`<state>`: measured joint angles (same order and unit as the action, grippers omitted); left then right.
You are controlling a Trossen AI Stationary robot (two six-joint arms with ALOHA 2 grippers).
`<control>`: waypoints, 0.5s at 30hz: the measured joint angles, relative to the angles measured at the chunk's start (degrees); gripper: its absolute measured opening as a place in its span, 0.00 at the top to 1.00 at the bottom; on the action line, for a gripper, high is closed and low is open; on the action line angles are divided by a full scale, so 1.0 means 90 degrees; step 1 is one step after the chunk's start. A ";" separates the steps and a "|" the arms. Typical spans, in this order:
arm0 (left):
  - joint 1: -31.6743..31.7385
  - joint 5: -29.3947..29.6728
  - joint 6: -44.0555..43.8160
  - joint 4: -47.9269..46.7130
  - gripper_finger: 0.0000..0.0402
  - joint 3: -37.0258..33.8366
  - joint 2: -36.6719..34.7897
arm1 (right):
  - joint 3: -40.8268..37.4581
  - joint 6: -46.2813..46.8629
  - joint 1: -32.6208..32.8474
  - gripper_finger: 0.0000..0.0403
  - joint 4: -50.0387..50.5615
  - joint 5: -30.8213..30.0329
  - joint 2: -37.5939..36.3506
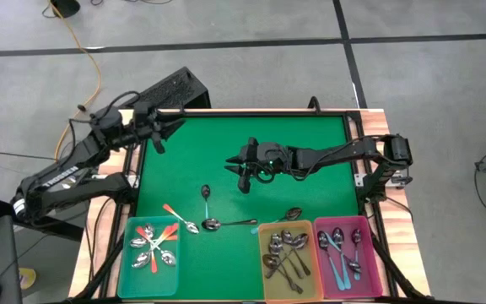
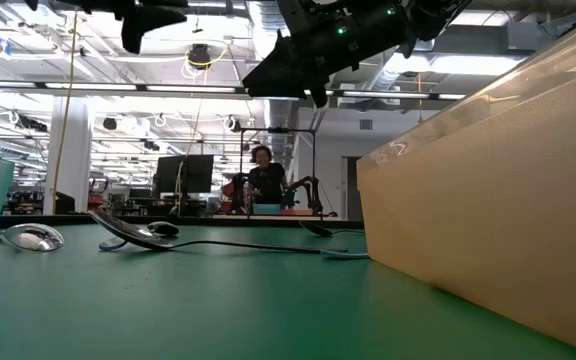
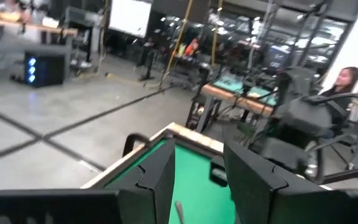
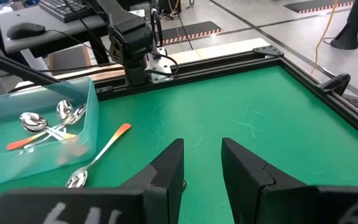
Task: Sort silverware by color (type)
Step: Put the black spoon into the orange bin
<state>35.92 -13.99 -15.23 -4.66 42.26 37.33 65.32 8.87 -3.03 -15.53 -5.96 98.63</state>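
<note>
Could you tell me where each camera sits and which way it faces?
High: overhead, straight down on the table; both arms show.
Low: at table level, facing the room; loose spoons ahead, arms overhead.
Left wrist: past the left gripper toward the table's edge and room.
Right wrist: past the right gripper toward the teal bin.
High and right wrist share the orange spoon beside that bin.

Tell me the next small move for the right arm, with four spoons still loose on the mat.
Probably lower the right gripper, empty with fingers apart, toward the blue-handled spoon lying just ahead of it on the green mat. That seems the nearest loose spoon, and its blue-handled mates sit in the pink bin. The left gripper is moving near the far corner.
</note>
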 joint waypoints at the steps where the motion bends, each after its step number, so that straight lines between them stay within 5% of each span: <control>1: -0.0013 -0.0051 0.0031 0.0019 0.70 0.0000 -0.0063 | -0.0002 0.0009 -0.0001 0.70 0.0000 -0.0002 0.0000; 9: -0.0571 0.0130 0.0354 -0.0016 0.70 -0.0061 -0.0479 | -0.0002 0.0014 -0.0010 0.70 -0.0060 -0.0002 0.0121; 15: -0.0994 0.0474 0.0396 0.1088 0.70 -0.0803 -0.0825 | -0.0002 -0.0013 -0.0010 0.70 -0.0302 -0.0002 0.0119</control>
<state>26.97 -9.72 -11.67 5.14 35.04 29.91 65.30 8.75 -3.11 -18.25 -5.98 99.70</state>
